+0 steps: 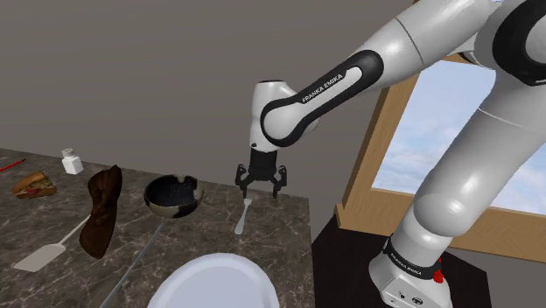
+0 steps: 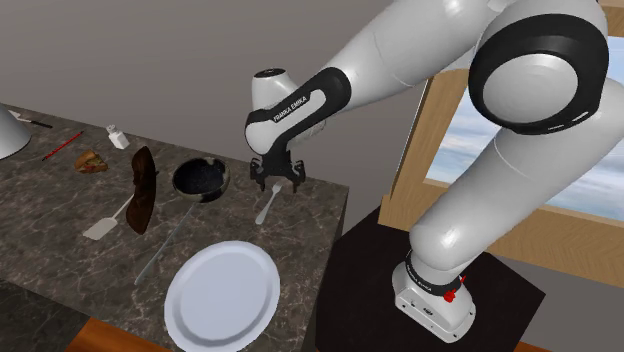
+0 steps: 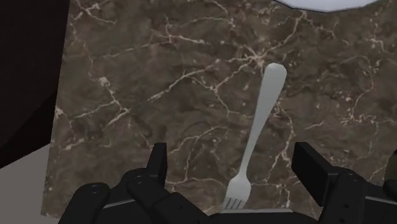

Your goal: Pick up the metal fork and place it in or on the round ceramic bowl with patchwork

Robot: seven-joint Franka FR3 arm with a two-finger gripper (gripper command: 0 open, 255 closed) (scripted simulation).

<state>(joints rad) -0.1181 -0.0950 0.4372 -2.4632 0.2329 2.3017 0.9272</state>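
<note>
Shoulder view: the tool (image 1: 260, 185) hangs open and empty just above the fork (image 1: 243, 214), which lies flat on the marble tabletop (image 1: 280, 236) near the bowl (image 1: 173, 197). Second exterior view shows the same. Wrist view: the tines lie between the spread fingers (image 3: 158, 165), untouched. The fork looks light, stiff, thin and probably slippery, so pinch across its narrow neck.

A dark marble countertop (image 1: 280, 241) carries a white plate (image 2: 221, 295) at its near edge and a pale spatula (image 1: 39, 256) just beside a dark brown, twisted object (image 1: 101, 214) (hard to name). Farther back lie a sandwich (image 1: 35, 185), a small white bottle (image 1: 72, 162) and a red pencil (image 2: 62, 146). A wood-framed window (image 1: 420, 131) shows sky.
</note>
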